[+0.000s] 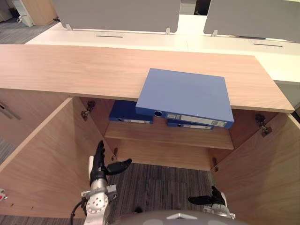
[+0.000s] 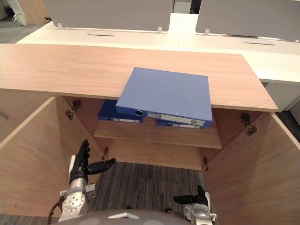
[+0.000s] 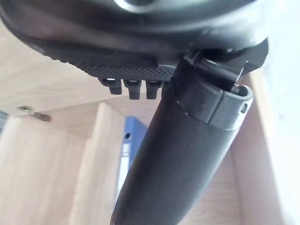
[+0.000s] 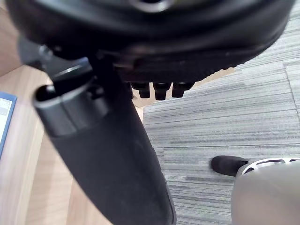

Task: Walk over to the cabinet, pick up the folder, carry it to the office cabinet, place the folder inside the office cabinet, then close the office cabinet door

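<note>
the dark right hand is up close, with its thumb sticking out over grey stripy carpet. a blue bit, maybe the folder, shows by light wood.

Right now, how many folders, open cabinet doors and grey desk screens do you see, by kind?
Blue folders: 3 (top folder, left shelf folder, right shelf folder)
Open cabinet doors: 2 (left door, right door)
Grey desk screens: 2 (left screen, right screen)
Total: 7

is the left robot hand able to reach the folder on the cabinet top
Probably yes: the folder overhangs the front edge of the cabinet top, and open air separates it from the open left robot hand below.
</note>
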Motion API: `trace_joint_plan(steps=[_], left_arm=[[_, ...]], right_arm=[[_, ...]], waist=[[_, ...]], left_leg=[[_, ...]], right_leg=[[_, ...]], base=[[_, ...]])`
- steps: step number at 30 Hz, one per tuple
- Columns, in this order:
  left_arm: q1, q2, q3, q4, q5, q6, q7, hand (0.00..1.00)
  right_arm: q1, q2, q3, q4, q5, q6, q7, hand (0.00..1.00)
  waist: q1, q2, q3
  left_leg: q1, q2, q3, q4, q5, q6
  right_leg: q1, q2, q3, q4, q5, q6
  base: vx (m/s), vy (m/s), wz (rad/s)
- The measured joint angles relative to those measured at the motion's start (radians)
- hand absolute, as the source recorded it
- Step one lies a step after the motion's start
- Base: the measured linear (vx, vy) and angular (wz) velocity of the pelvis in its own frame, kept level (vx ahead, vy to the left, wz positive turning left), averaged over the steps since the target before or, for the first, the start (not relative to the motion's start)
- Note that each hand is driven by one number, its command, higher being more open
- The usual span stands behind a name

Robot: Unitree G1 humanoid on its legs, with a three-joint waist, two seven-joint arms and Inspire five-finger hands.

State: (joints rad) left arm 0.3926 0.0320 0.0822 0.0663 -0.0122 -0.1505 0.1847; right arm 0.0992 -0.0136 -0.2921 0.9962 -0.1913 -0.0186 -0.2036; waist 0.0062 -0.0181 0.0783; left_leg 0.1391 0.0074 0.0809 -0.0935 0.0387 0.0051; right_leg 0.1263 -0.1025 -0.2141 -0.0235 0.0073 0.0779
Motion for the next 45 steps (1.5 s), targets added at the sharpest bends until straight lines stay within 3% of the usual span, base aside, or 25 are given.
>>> trace_joint_plan(steps=[16, 26, 35, 45], left_arm=[[0.033, 0.019, -0.023, -0.371, -0.027, -0.060, -0.024, 1.00], [0.012, 0.124, -0.068, -0.509, -0.025, -0.083, -0.102, 1.00], [-0.037, 0.256, -0.089, -0.514, 0.002, -0.094, -0.138, 1.00], [-0.173, 0.360, -0.245, -0.514, 0.189, -0.112, -0.145, 1.00]], right_arm=[[0.021, -0.038, 0.042, 0.041, -0.005, 0.000, 0.029, 1.00], [0.043, -0.058, 0.042, 0.089, -0.019, 0.008, 0.051, 1.00], [0.066, -0.060, 0.045, 0.089, -0.025, 0.008, 0.068, 1.00], [0.070, -0.062, 0.048, 0.092, -0.025, 0.007, 0.069, 1.00]], waist=[[0.019, -0.006, -0.017], [0.011, 0.006, -0.046], [0.008, 0.008, -0.074], [-0.007, 0.008, -0.074]], left_leg=[[0.022, 0.006, -0.008, 0.000, -0.018, -0.010], [0.042, 0.011, 0.014, 0.006, -0.034, -0.011], [0.049, 0.025, 0.022, 0.017, -0.043, -0.019], [0.051, 0.039, 0.033, 0.028, -0.051, -0.028]], right_leg=[[0.031, 0.000, -0.005, 0.008, -0.015, 0.000], [0.031, 0.003, 0.027, 0.031, -0.028, -0.004], [0.032, 0.017, 0.038, 0.044, -0.042, -0.014], [0.030, 0.035, 0.049, 0.052, -0.052, -0.029]], base=[[0.00, -0.002, 0.01], [0.00, -0.008, -0.07], [-0.01, -0.037, -0.03], [0.00, -0.032, -0.03]])
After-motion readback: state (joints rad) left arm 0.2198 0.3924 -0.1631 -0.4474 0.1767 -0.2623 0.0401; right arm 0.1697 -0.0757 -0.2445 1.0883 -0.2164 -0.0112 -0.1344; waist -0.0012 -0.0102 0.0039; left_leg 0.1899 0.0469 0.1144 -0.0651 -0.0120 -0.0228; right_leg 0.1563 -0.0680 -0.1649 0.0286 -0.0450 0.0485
